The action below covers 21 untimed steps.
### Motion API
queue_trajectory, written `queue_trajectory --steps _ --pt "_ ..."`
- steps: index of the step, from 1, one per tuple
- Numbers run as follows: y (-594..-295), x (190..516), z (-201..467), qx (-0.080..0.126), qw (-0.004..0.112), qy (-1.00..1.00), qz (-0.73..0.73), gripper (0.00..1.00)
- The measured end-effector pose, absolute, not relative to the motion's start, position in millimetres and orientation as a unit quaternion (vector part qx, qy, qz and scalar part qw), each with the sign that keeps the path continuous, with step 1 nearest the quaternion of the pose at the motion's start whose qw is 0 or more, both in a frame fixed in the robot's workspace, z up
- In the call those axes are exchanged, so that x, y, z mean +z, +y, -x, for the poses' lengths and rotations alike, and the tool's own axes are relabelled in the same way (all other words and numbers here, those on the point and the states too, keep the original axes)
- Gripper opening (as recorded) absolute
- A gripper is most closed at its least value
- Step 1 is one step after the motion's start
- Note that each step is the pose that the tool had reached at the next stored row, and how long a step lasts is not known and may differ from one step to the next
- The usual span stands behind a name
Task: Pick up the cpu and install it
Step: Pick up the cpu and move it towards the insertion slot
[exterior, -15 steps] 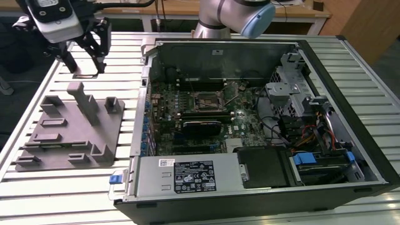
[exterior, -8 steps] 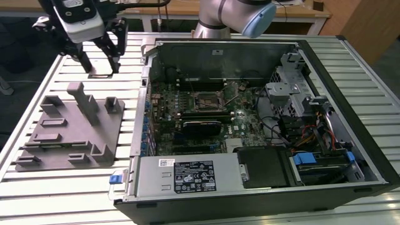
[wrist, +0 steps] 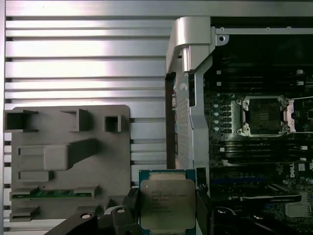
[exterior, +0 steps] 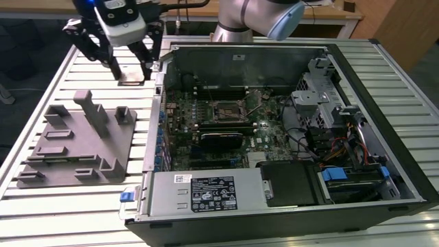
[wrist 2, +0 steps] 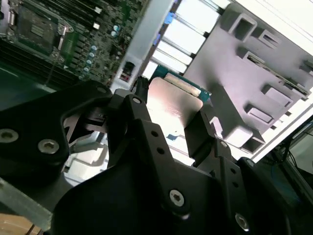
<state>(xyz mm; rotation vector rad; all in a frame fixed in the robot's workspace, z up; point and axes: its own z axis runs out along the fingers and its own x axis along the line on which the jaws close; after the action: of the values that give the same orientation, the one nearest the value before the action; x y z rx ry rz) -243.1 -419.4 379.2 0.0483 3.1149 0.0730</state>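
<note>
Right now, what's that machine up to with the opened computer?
A robot arm's claw is gripping the cpu, a small silvery chip, by its edges. It hangs over the slatted table, between the grey tray and the open computer case. The socket on the green motherboard looks empty, so the chip is not yet installed.

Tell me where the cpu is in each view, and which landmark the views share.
Exterior view: the cpu is in the gripper over the table, on the exterior view's left of the computer case, past the grey tray.
First wrist view: the cpu, metal top to the camera, in the gripper between tray and case.
Second wrist view: the cpu is the pale plate in the gripper.
Shared landmark: the grey tray.
</note>
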Motion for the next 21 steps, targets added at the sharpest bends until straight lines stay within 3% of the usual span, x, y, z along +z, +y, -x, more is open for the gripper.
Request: queue_trajectory --steps 21 --pt "-419 379 150 0.023 0.013 1.0 -0.016 0.55"
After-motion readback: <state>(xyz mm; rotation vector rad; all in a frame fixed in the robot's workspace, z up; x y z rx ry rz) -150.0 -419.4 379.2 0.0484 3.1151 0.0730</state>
